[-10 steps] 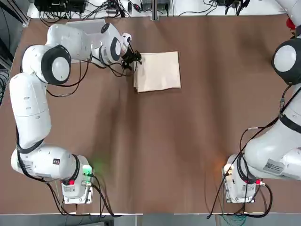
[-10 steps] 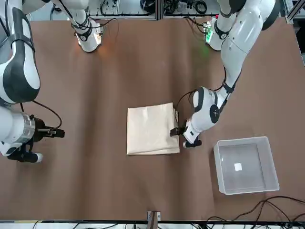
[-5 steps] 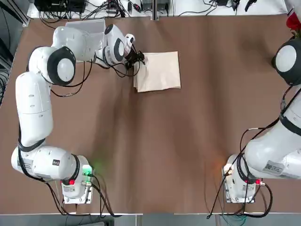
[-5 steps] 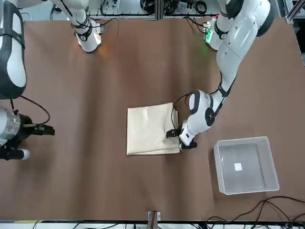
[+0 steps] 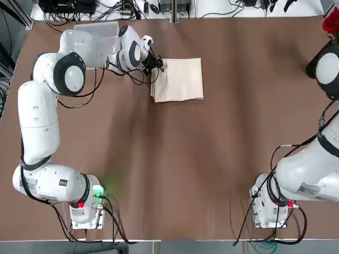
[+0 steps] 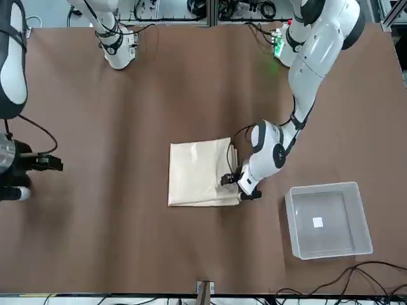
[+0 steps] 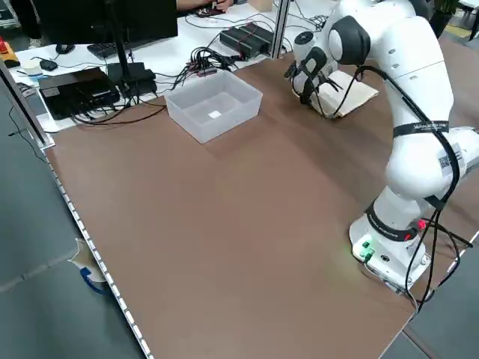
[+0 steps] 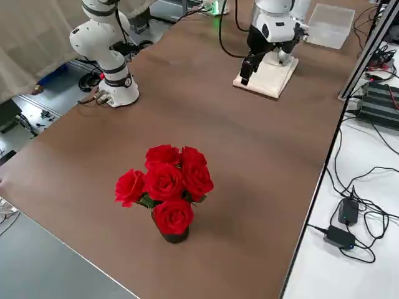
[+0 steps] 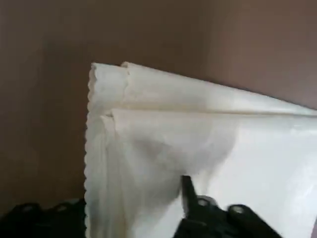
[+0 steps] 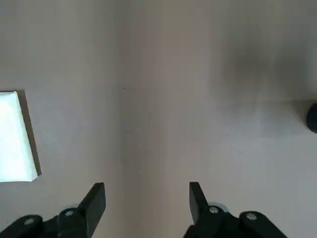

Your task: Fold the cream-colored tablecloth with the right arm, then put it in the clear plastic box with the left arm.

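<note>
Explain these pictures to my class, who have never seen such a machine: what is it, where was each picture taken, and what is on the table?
Two white robot arms share a brown-covered table. One picture looks straight down, one faces the robot, two look down from its sides, and two come from cameras on its wrists.

A folded cream fabric cloth lies flat, with the left gripper at its edge, one finger over it. Nearby stands a whitish see-through plastic box with nothing in it. Red roses in a dark pot stand towards the robot's right.

The open right gripper is over the table on that side, away from the cloth, holding nothing.
</note>
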